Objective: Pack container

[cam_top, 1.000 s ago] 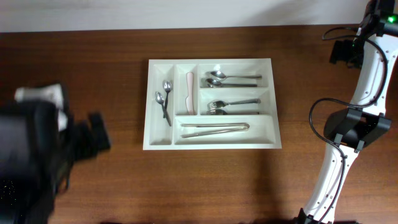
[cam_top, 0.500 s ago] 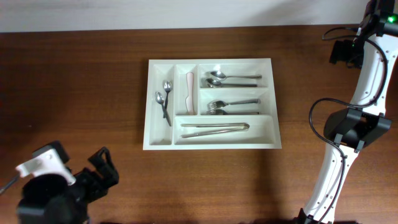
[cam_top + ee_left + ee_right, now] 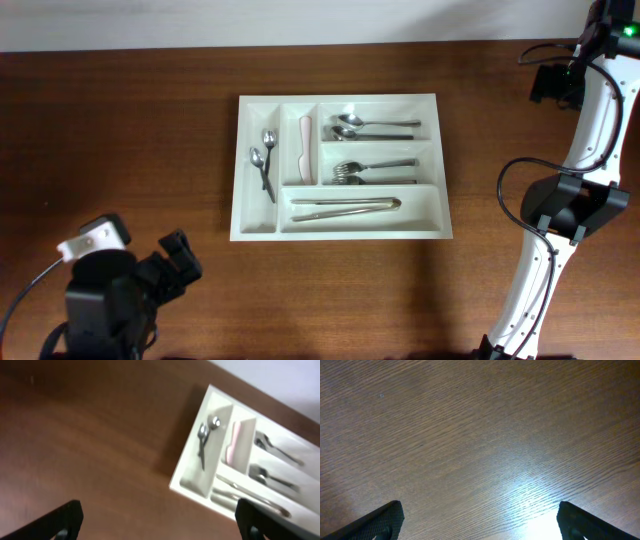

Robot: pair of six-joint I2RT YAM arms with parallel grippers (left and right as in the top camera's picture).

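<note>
The white five-compartment container (image 3: 338,236) lies mid-table and also shows at the right of the left wrist view (image 3: 197,494). It holds two small spoons (image 3: 264,158), a pink-handled knife (image 3: 305,148), spoons (image 3: 372,126), forks (image 3: 372,170) and metal tongs (image 3: 345,206). My left gripper (image 3: 178,262) hangs open and empty at the front left, apart from the container; its fingertips frame bare wood in the left wrist view (image 3: 159,522). My right gripper (image 3: 479,520) is open and empty over bare wood; the right arm (image 3: 575,200) stands at the far right.
Dark wooden table (image 3: 120,130) all round the container. A pale wall edge runs along the back. Black cables loop beside the right arm (image 3: 512,200).
My left arm has swung from the left edge down to the front left and its gripper now points toward the container. The right arm and the container's contents have not moved.
</note>
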